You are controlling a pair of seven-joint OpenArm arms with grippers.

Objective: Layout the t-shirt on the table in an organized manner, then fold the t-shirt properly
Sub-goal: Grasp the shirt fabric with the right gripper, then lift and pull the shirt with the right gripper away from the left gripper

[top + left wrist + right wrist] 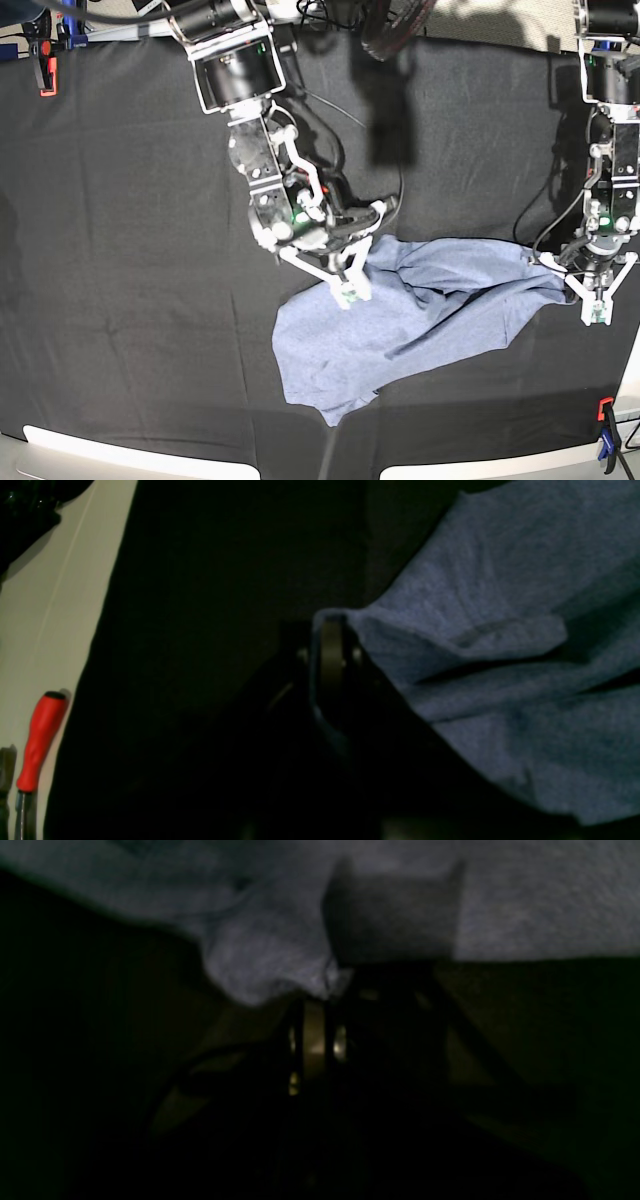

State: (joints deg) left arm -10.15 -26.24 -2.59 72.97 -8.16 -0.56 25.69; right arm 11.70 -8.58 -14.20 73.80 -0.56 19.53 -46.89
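The t-shirt (400,320) is blue-grey and heathered, and it lies crumpled with many folds on the black bench (130,300). It stretches between the two end effectors: one corner is pinched in the left end effector (597,312), another edge in the right end effector (348,292).

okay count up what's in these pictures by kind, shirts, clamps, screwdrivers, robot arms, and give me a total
T-shirt: 1
Clamps, the orange one and the orange and blue one: 2
Red-handled screwdriver: 1
Robot arms, left and right: 2
Total: 6
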